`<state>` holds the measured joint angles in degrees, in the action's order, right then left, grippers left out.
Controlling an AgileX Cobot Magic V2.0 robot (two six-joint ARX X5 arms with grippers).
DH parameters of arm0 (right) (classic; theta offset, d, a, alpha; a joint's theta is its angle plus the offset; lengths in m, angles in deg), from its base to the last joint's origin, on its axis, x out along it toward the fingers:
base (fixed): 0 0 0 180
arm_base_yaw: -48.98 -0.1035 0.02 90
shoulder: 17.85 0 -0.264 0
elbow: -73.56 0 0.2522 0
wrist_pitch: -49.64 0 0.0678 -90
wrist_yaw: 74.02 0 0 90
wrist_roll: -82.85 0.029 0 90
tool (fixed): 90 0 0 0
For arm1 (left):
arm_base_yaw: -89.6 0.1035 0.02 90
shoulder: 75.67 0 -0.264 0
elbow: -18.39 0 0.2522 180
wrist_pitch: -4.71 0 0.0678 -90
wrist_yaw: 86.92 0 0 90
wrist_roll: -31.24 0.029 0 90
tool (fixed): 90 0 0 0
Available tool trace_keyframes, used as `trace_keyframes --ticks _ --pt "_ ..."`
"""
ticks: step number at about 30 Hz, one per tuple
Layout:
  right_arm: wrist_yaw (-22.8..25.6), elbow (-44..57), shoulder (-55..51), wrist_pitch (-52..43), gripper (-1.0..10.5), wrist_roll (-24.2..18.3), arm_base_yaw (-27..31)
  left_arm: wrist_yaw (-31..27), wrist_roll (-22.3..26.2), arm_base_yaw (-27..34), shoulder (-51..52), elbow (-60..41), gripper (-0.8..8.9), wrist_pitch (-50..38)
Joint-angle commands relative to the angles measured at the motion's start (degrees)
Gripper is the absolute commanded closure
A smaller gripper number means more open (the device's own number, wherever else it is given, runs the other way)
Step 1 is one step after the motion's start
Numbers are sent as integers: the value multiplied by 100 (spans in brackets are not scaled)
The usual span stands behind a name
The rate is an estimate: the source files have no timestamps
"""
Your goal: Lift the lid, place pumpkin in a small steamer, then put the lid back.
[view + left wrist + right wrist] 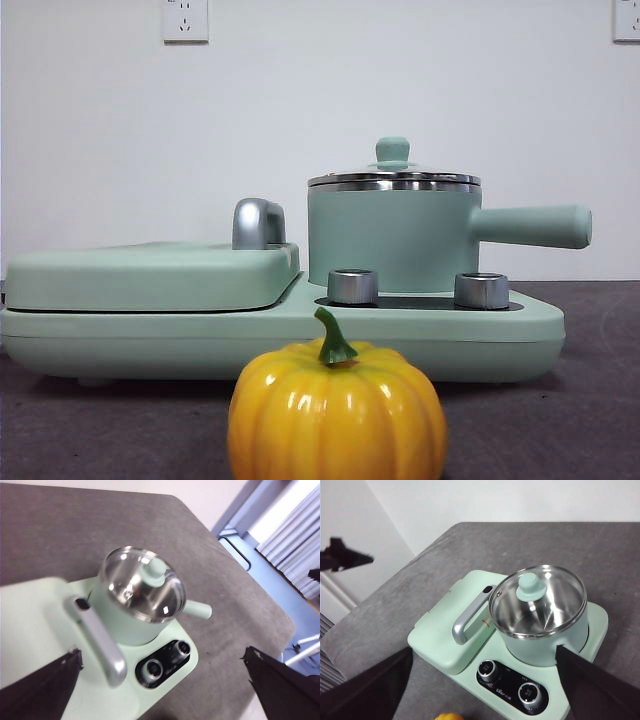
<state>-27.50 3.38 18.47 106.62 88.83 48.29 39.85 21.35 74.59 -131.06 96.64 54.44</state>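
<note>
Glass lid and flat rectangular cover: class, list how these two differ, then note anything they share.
The glass lid is round and clear, showing the steel inside of the pot; the flat rectangular cover is opaque mint green. The lid has a small mint-green knob; the cover has a chrome handle. The lid sits higher, on the pot. Both rest closed on the same appliance.

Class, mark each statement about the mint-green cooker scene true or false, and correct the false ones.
1. The round clear glass lid sits on the mint-green cylindrical steamer pot. True.
2. The glossy yellow-orange toy pumpkin is inside the pot. False: it stands on the grey table, in front of the wide mint-green base.
3. The left gripper holds the lid's knob. False: its jaws are open and hold nothing.
4. The pot's long straight handle is the same mint green as the pot. True.
5. The right gripper is open, above the cooker. True.
</note>
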Motion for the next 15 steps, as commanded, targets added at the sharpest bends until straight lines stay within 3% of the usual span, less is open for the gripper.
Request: trace_keyframes --ticks 1,15 --pt "0 -90 28 -2 491 -42 2 -144 262 -240 -581 472 285 -68" --pt "0 -90 28 15 491 -42 2 -1231 1375 -1633 -3158 2358 285 -295"
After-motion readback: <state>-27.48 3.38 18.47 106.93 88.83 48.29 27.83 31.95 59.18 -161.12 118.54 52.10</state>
